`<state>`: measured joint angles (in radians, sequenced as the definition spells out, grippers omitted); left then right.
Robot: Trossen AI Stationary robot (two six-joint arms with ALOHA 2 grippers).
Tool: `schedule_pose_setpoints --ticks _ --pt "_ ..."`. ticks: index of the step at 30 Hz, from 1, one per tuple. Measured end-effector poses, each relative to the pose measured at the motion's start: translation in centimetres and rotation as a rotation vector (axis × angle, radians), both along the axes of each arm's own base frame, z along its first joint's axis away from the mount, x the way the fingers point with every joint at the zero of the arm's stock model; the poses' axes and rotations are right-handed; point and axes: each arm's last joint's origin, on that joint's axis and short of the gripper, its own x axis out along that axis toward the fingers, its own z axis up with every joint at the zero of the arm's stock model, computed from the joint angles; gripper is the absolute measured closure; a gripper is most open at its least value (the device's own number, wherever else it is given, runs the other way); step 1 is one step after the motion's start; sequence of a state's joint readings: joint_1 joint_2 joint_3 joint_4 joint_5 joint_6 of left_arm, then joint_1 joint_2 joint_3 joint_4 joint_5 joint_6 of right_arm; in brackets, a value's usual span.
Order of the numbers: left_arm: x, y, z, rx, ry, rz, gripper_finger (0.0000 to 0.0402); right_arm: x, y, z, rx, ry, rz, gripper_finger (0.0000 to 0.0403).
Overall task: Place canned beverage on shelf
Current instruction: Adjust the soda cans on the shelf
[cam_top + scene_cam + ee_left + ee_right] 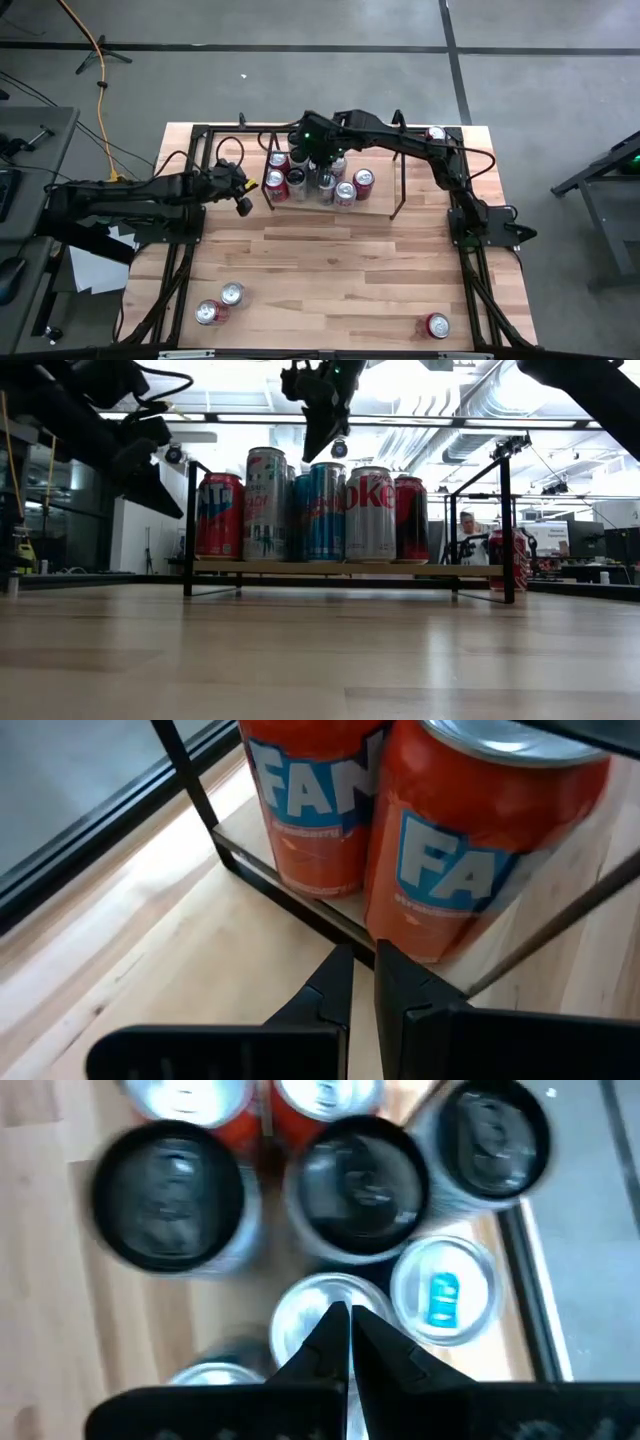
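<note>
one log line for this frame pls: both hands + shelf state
left hand: shut, empty, at shelf's left end | right hand: shut, empty, above cans on shelf | shelf: cluster of cans standing | loose cans on table

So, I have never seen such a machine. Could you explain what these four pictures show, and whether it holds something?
It is a robot with two dark arms at a wooden table. One picture looks down from above, one looks level across the table, and two come from cameras on the wrists. A low shelf carries a cluster of cans. Loose cans lie near the front: two on the left, one on the right. The left end effector is beside the shelf's left end, shut and empty. The right end effector is above the cans, also shut, holding nothing.
</note>
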<state>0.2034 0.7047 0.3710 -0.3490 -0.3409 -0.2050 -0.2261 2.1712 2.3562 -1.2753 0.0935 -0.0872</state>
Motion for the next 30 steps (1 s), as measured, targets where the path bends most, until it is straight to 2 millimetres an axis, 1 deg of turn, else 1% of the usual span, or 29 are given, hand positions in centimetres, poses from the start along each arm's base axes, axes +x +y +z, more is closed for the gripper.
schedule_pose_setpoints --ticks 4,10,14,18,21,23,25,27,30 --pt "0.3 0.5 -0.1 -0.003 0.003 -0.025 0.0401 -0.6 -1.1 -0.1 -0.003 0.030 -0.033 0.0403" --pt "0.4 0.9 -0.3 -0.024 0.013 -0.017 0.0401 -3.3 -2.4 0.6 0.031 0.162 -0.074 0.0403" --pt "0.4 1.0 -0.3 -0.024 0.012 -0.016 0.0402 -4.8 -3.4 1.0 0.052 0.224 -0.110 0.0403" --pt "0.4 0.9 -0.3 -0.037 0.009 -0.032 0.0402 -5.5 -4.1 1.1 0.057 0.237 -0.125 0.0403" --pt "0.4 0.9 -0.4 -0.044 0.008 -0.041 0.0402 -6.0 -4.2 0.5 0.065 0.280 -0.115 0.0403" --pt "0.4 0.9 -0.4 -0.045 0.008 -0.042 0.0401 -6.7 -4.4 -0.5 0.083 0.323 -0.123 0.0403" --pt "0.4 0.9 -0.4 -0.046 0.010 -0.042 0.0401 -7.3 -4.2 -1.1 0.086 0.326 -0.125 0.0403" --pt "0.4 0.9 -0.4 -0.047 0.012 -0.041 0.0401 -8.6 -3.7 -0.8 0.085 0.308 -0.138 0.0403" --pt "0.4 0.9 -0.4 -0.051 0.006 -0.038 0.0401 -11.4 -2.5 0.1 0.092 0.272 -0.191 0.0403"
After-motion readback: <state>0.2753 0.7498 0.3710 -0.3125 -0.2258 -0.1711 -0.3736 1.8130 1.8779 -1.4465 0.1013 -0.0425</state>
